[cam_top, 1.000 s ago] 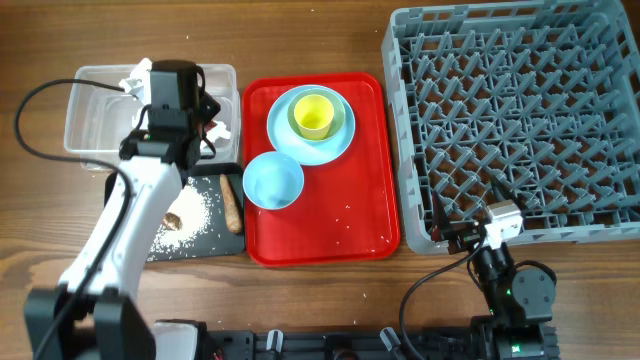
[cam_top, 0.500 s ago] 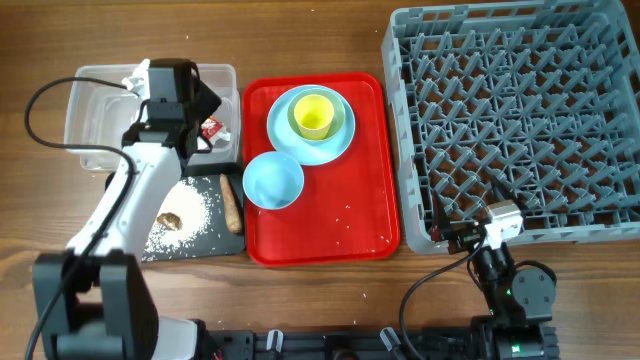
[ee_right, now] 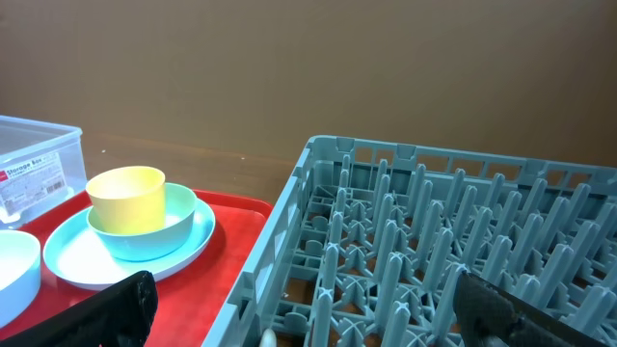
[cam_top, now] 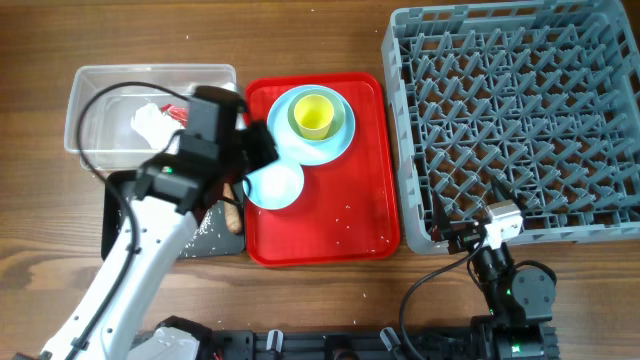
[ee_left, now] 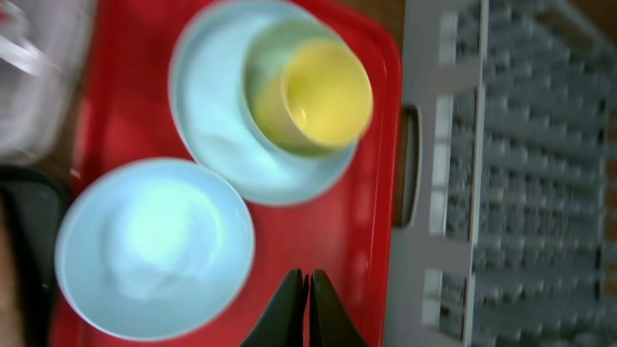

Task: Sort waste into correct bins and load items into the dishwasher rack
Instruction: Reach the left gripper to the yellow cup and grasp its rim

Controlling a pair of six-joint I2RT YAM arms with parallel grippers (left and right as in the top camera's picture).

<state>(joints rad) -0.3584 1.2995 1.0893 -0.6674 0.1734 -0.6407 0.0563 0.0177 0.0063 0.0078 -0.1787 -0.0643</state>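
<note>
One move: your left gripper (ee_left: 307, 281), pinched shut and empty, has swung from the clear plastic rectangular tub (cam_top: 90, 85), where the crumpled white paper napkin (cam_top: 150, 122) lies, to beside the smaller light blue bowl (ee_left: 154, 249) on the flat red tray (cam_top: 340, 220). Your right gripper (ee_right: 299, 294) gapes wide by the grey plastic rack (cam_top: 520, 110).

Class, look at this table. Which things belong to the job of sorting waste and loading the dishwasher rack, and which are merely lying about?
Belong to the job: napkin, red wrapper, brown stick, clear tub, black tray, plate, green bowl, yellow cup, small blue bowl, rack.
Merely lying about: red serving tray, wooden table.
</note>
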